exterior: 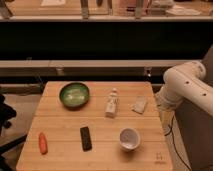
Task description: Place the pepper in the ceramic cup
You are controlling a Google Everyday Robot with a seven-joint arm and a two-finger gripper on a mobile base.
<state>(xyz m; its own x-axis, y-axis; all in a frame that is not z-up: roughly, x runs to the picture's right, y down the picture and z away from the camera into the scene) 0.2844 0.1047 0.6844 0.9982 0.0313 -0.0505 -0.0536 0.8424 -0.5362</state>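
The pepper (43, 142) is a small red-orange piece lying near the front left corner of the wooden table (60, 120). The white ceramic cup (129, 138) stands upright and open toward the front right, with nothing visible inside it. Only the white arm (184, 83) shows, bent beside the table's right edge, well away from both pepper and cup. My gripper is out of view, hidden past the arm's lower end at the right of the table.
A green bowl (74, 94) sits at the back left. A small white bottle (112, 104) and a pale packet (140, 105) lie mid-table. A black rectangular object (86, 138) lies between pepper and cup. A dark chair (6, 117) stands at the left.
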